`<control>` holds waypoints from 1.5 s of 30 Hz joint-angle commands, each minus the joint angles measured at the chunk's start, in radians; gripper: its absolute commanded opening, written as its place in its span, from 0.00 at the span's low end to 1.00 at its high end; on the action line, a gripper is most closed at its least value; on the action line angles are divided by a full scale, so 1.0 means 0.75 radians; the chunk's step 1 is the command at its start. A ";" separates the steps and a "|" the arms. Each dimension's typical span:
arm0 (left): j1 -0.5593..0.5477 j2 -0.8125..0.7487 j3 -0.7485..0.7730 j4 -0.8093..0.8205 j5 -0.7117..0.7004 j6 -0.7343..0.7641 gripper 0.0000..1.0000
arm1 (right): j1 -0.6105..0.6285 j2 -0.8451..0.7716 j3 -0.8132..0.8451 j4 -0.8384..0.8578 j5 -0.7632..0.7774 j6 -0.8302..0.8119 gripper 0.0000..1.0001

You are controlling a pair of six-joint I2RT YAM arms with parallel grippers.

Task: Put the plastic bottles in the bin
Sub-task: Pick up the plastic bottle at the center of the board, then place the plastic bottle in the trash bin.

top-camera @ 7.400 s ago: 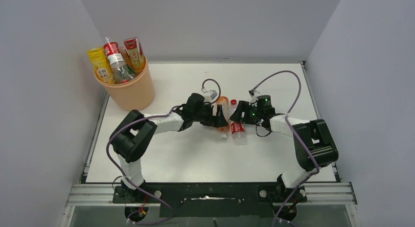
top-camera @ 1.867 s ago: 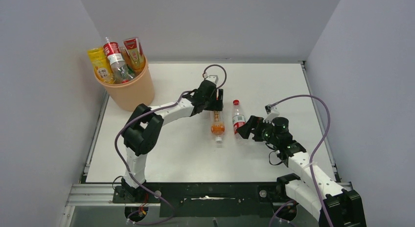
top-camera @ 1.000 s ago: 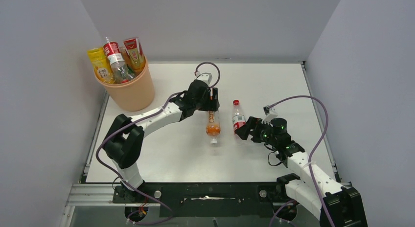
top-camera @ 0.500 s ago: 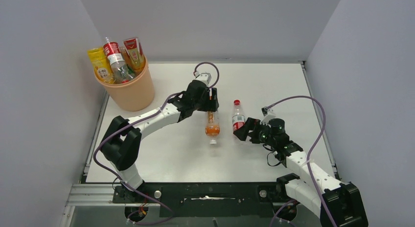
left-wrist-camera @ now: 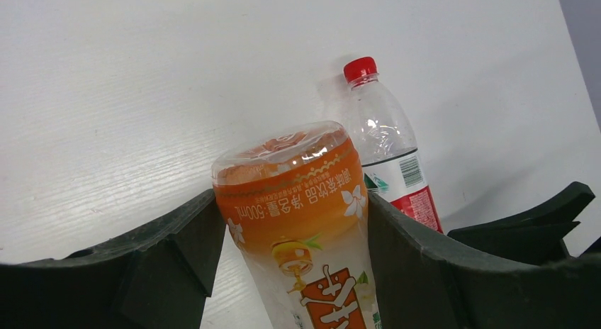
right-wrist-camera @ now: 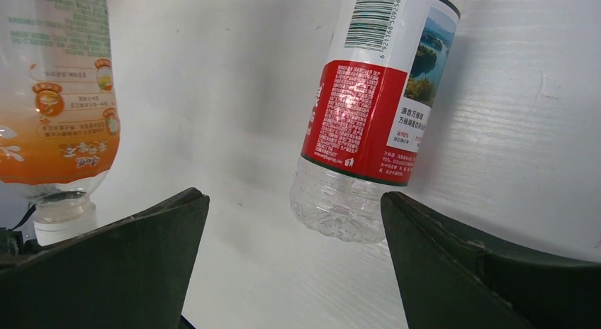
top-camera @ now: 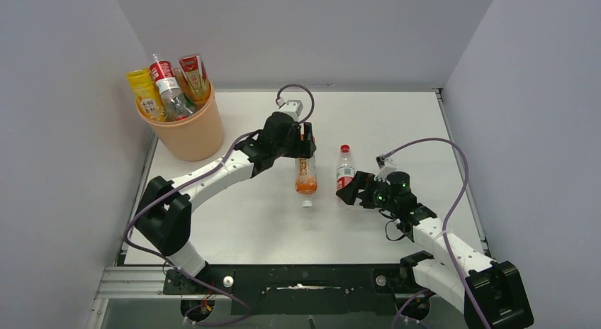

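Observation:
My left gripper (top-camera: 303, 150) is shut on an orange-labelled bottle (top-camera: 305, 179) and holds it above the table, cap hanging toward the near side; the same bottle fills the left wrist view (left-wrist-camera: 305, 208) between the fingers. A clear red-labelled bottle with a red cap (top-camera: 345, 171) lies on the white table, also seen from the left wrist (left-wrist-camera: 388, 148) and the right wrist (right-wrist-camera: 368, 116). My right gripper (top-camera: 352, 193) is open just short of that bottle's base, not touching it. The peach-orange bin (top-camera: 183, 129) stands at the far left holding several bottles (top-camera: 166, 84).
Grey walls close in the white table (top-camera: 248, 222) on the left, back and right. The bin stands close to the left wall. Purple cables loop above both wrists.
My left gripper has lifted the orange bottle and carried it slightly left. My right gripper has crept toward the base of the red-labelled bottle, which has turned slightly.

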 commanded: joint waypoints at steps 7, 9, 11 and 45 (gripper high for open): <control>0.055 -0.249 0.213 -0.069 -0.066 0.143 0.52 | 0.044 0.037 0.036 0.105 0.009 0.008 0.98; 0.105 -0.290 0.231 -0.080 -0.090 0.185 0.52 | 0.055 0.029 0.030 0.104 0.017 0.016 0.98; 0.200 -0.334 0.247 -0.087 -0.081 0.215 0.53 | 0.065 0.023 0.025 0.102 0.024 0.022 0.98; 1.063 -0.493 -0.010 1.049 -0.125 0.631 0.55 | 0.193 0.202 0.037 0.180 0.033 0.048 0.98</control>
